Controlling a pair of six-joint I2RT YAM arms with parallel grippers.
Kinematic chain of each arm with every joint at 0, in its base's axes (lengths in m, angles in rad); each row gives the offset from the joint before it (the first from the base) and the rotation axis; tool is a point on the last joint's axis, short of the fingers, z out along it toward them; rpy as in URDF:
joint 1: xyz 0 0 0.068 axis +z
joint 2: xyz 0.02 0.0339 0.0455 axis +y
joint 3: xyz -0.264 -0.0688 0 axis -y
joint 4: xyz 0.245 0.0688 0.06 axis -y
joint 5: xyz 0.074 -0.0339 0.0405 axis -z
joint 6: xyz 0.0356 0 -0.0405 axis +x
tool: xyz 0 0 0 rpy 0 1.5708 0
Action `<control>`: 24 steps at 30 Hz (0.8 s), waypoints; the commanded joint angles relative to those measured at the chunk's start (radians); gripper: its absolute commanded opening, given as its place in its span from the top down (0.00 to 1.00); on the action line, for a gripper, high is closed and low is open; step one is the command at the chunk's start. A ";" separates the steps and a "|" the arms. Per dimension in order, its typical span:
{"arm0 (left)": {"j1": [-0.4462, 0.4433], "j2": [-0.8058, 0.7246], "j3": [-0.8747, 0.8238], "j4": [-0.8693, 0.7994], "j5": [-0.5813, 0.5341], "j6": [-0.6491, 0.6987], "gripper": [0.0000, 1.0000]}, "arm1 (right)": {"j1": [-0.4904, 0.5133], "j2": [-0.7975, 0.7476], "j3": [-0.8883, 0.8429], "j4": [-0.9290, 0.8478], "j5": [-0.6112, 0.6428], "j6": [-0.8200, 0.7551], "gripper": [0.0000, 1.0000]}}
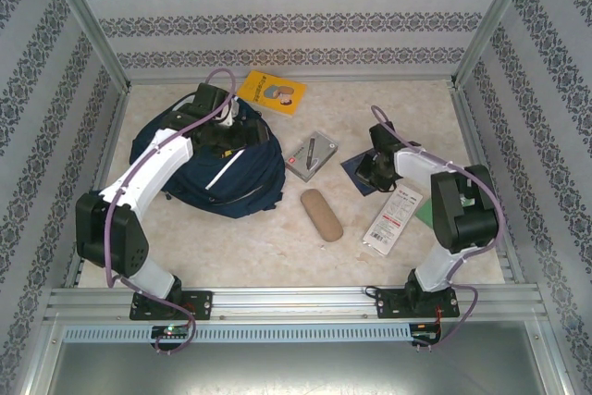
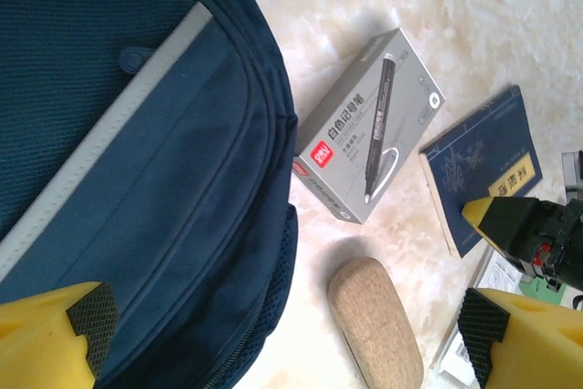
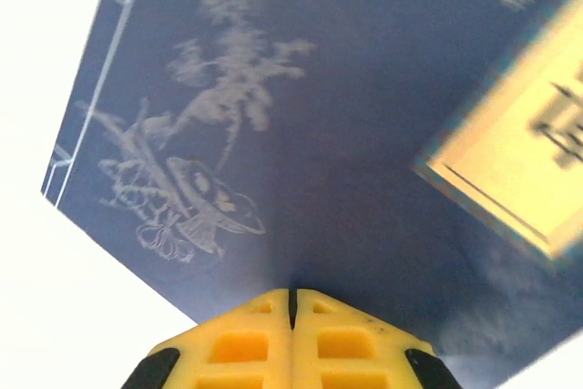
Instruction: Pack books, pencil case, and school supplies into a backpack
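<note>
The navy backpack lies at the left, and my left gripper hovers over its top, open and holding nothing. In the left wrist view its yellow fingers stand wide apart over the backpack. On the table lie the tan pencil case, the grey box, the white packet, a green item and a yellow book. My right gripper is shut, its tips against the cover of a navy book. The navy book is in view.
Patterned walls and a metal frame enclose the table. A rail runs along the near edge with both arm bases. Bare marble tabletop stretches behind the right arm. The left wrist view also has the pencil case and grey box.
</note>
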State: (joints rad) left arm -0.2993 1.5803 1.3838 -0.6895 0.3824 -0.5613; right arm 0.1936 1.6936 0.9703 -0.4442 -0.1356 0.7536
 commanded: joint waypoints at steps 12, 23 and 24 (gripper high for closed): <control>-0.162 0.177 0.130 0.125 0.073 -0.009 0.17 | -0.064 -0.220 -0.035 -0.047 0.135 -0.029 0.50; -0.243 0.315 0.284 0.080 0.036 0.001 0.19 | -0.138 0.015 0.173 0.021 0.117 -0.040 0.79; -0.242 0.316 0.284 0.077 0.033 0.001 0.19 | -0.132 0.045 0.206 0.012 0.112 -0.042 0.80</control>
State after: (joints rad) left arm -0.5362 1.8881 1.6371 -0.6029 0.4366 -0.5655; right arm 0.0444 1.6829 1.0847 -0.4637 -0.0154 0.7235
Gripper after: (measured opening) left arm 0.811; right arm 0.211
